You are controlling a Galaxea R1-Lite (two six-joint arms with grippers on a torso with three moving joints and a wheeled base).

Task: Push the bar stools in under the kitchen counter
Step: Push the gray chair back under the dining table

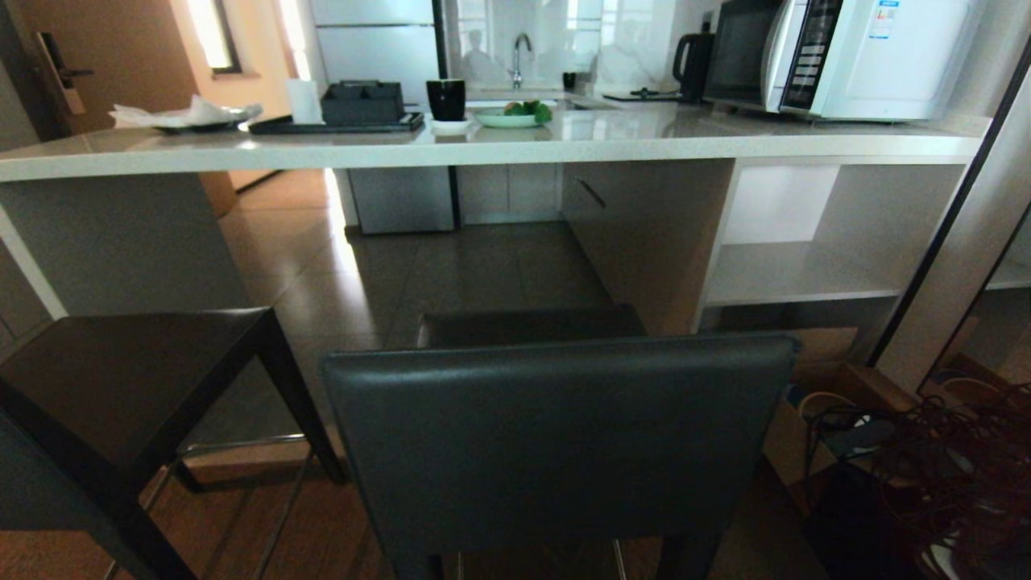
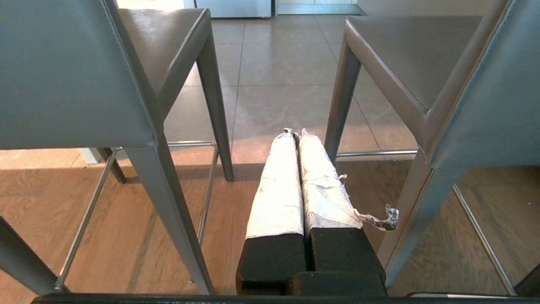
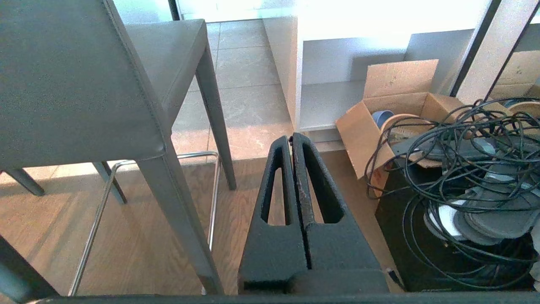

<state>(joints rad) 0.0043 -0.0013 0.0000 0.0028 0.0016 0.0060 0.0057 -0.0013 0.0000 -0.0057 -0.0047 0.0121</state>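
1. The kitchen surface (image 1: 499, 149), a long thick pale speckled stone slab with a matching side panel and open shelves (image 1: 805, 274) beneath, runs across the far part of the head view.
2. Two tall bar stools with dark grey leather backrests, square seats and slim dark legs stand on the near side of it, backs toward the robot. Neither seat is under the slab.
3. The right-hand stool (image 1: 556, 451) stands straight ahead, facing the open gap below the slab; its backrest fills the near centre.
4. The left-hand stool (image 1: 121, 387) stands beside it, apart, facing the side panel.
5. Thin metal footrest bars (image 2: 190, 145) join the stool legs low down, above a wooden floor (image 2: 126, 236) that meets grey tiles further in.
6. Left pincer (image 2: 295, 137): white-taped fingers pressed together, holding nothing, hanging in the gap between the two stools.
7. Right pincer (image 3: 291, 139): black fingers together, empty, just right of the right-hand stool.
8. An open cardboard box (image 3: 392, 105) and a tangle of black cables (image 3: 464, 169) lie on the floor to the right.
9. On the slab: a white microwave (image 1: 838, 56), a black cup (image 1: 445, 99) and a plate of green fruit (image 1: 515, 115).
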